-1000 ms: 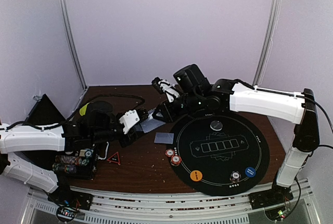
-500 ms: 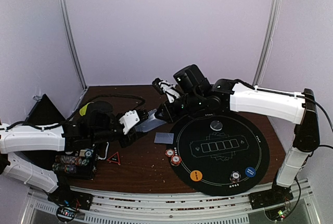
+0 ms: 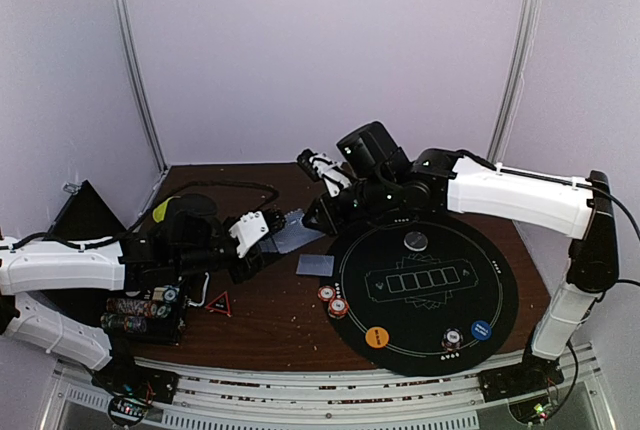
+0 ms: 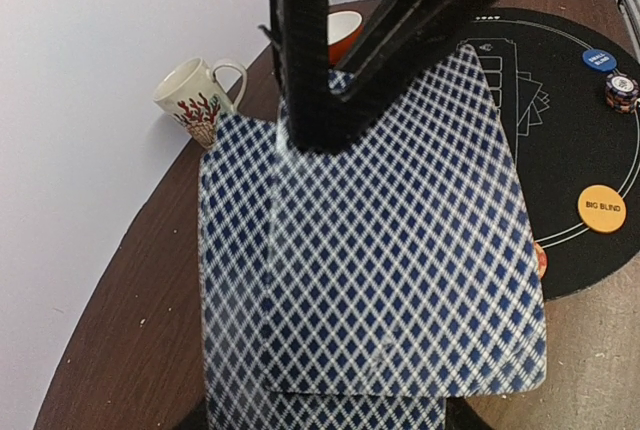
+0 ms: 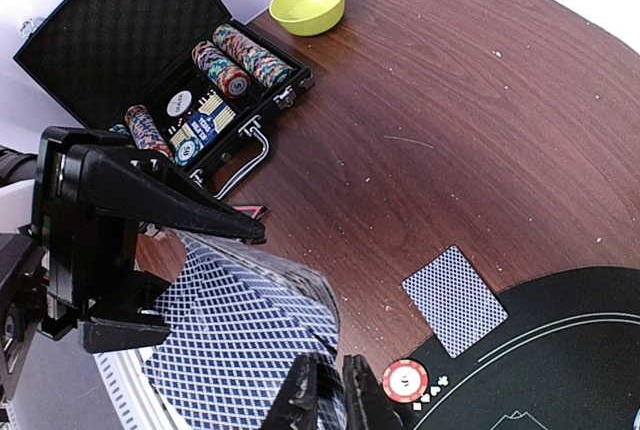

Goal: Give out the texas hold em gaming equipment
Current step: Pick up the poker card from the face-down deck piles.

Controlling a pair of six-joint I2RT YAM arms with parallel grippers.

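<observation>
So the left claw [image 3: 265, 240] is basically the card-holder here. Its jaws are clamped on the deck [image 4: 235, 280], which it holds up off the counter [image 3: 270, 320] around the middle, backs up and a bit fanned. My guess is that's so the other arm can peel cards off one by one.

The right claw [image 5: 335, 395] has its jaws pinched nearly together on the top card [image 4: 400, 250], at the end away from the left claw (thin thing, so barely any gap). That card sits skewed off the rest, which reads to me as mid-deal.

One card [image 5: 455, 300] lies face down on the wood just off the left edge of the mat [image 3: 500, 300], near two chips [image 3: 327, 294]. The mat fills the counter's right half, so I'd bet the pinched card goes somewhere round it.
</observation>
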